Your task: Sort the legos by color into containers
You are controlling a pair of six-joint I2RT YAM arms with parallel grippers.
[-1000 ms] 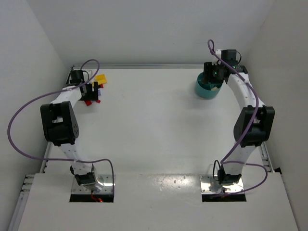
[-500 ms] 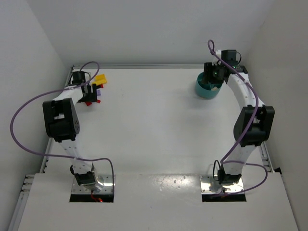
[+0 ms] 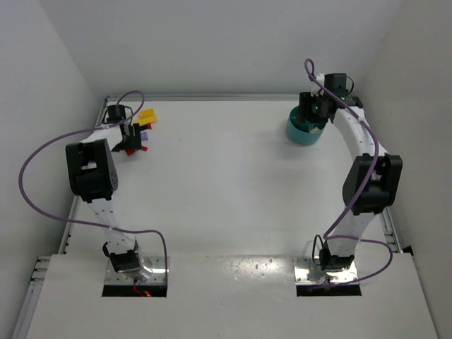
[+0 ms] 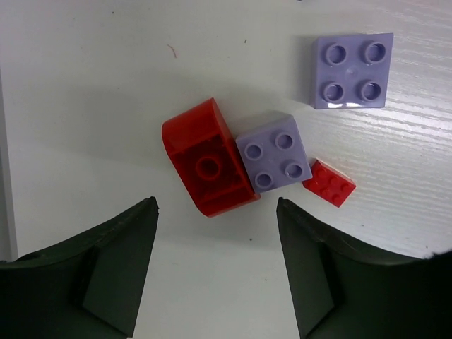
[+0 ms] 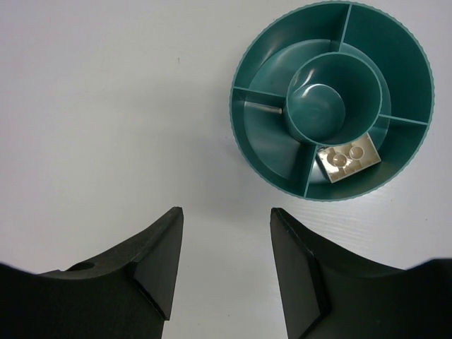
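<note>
Got left hand [image 4: 216,226] spread wide over the red brick [image 4: 208,166], right hand [image 5: 226,219] gaping empty near the teal dish [image 5: 395,49].

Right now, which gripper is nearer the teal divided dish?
Right. The right gripper hovers right beside the teal dish; the left gripper is across the table, over the red curved brick.

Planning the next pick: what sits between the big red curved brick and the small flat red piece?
A pale purple four-stud brick, touching both the red curved brick and the small red plate. The left wrist view shows it.
</note>
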